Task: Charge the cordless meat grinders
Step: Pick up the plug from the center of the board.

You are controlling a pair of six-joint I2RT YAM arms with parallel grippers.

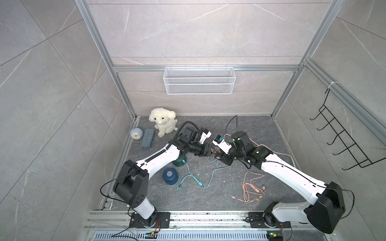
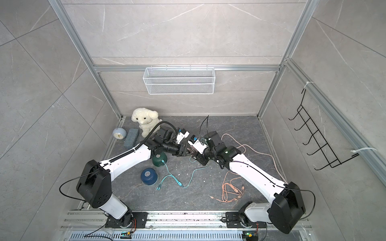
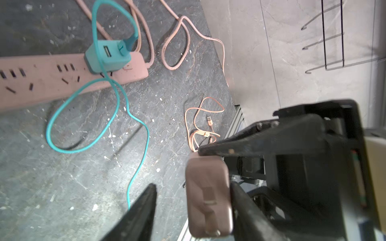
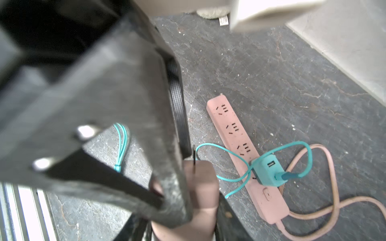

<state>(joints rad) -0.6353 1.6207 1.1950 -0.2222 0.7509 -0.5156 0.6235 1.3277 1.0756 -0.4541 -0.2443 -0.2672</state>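
Green meat grinder (image 1: pixel 179 162) stands mid-surface, partly under L arm, teal cable (image 3: pixel 147 141) plugged at its side; blue meat grinder (image 1: pixel 170 176) just beside it, toward arm bases. R end effector (image 4: pixel 186 208) clenched on pinkish adapter (image 3: pixel 208 198), off the surface. L end effector (image 3: pixel 193 187) released, jaws astride same adapter: one finger touching, other w/ gap.

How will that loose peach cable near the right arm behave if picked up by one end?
Probably floppy: the peach cable lies in loose, uneven loops on the table, so it should dangle and uncoil. Likely light, since it looks thin. Its several plug ends may swing or snag.
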